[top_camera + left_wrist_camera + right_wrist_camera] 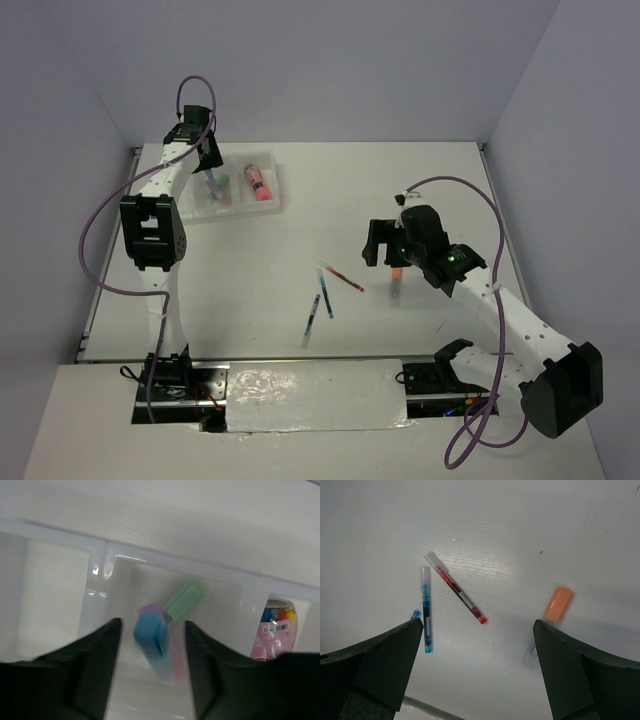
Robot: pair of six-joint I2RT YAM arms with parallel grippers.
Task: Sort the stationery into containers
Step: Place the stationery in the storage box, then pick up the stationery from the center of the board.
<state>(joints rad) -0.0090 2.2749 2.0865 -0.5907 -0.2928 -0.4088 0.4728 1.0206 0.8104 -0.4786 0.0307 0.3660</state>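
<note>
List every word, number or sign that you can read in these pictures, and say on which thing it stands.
None can be read.
The pink tube carries a barcode label, its print too blurred.
The red pen and blue pen show no legible marking.

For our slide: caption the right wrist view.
Open jaws over a red pen, a blue pen and an orange-capped highlighter.

Glossy translucent plastic bins (pixel 100 570), matt table (pixel 545 520).

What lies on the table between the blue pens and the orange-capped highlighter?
The red pen lies there, slanted; the right wrist view shows it best.
</note>
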